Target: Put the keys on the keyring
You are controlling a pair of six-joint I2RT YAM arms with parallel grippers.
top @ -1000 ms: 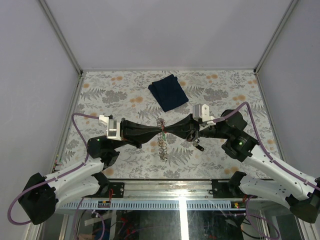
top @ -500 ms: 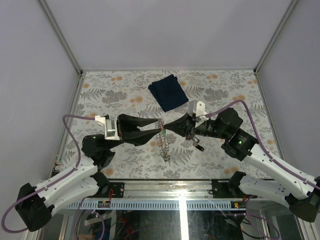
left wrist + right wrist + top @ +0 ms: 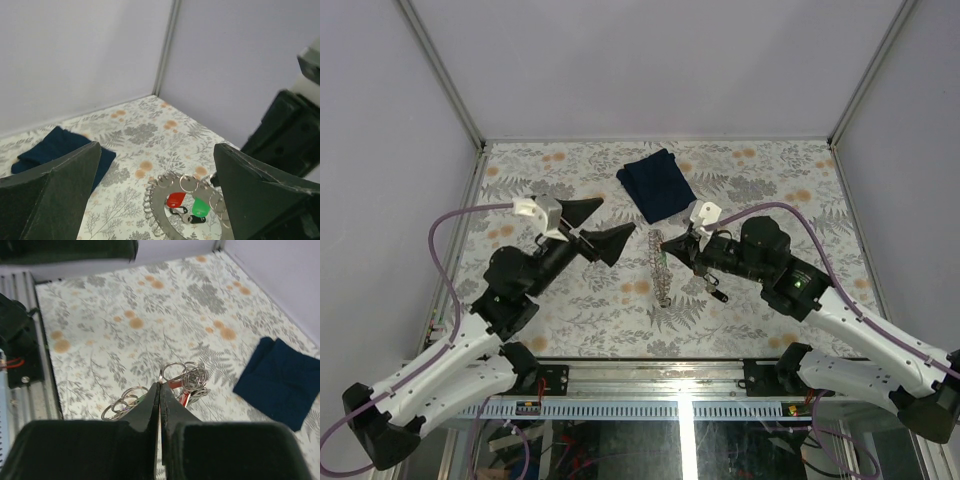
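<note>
Release is the news here. A second ago both arms met over the middle of the table [image 3: 540,320], each pinching the keyring [image 3: 660,268] from its own side. Now the left gripper [image 3: 599,226] has let go, spread its jaws as wide as they go, and swung away toward the far edge, well apart from the loop. Its wrist view shows nothing held between the two fingers.

The right gripper [image 3: 678,250] is clenched tight and has the keyring to itself. Its wrist view shows the fingertips pressed together with the small linked rings fanning out just past them. The loop has drifted a little toward the right arm and now hangs as a narrow strip over the middle of the table, nearer than the dark blue cloth [image 3: 657,186] that lies toward the far edge. Whether its lower end rests on the surface cannot be told.

From the left wrist, the keys [image 3: 175,199] show up inside the ring's outline, one red head and one green, with something darker under them. They look bunched against the chain. The pictures are too small to confirm that they are actually threaded on it.

My reading is that the two-handed stretch of the loop is over. The left arm is either done with this key or clearing off to fetch another, while the right keeps the ring steady.
</note>
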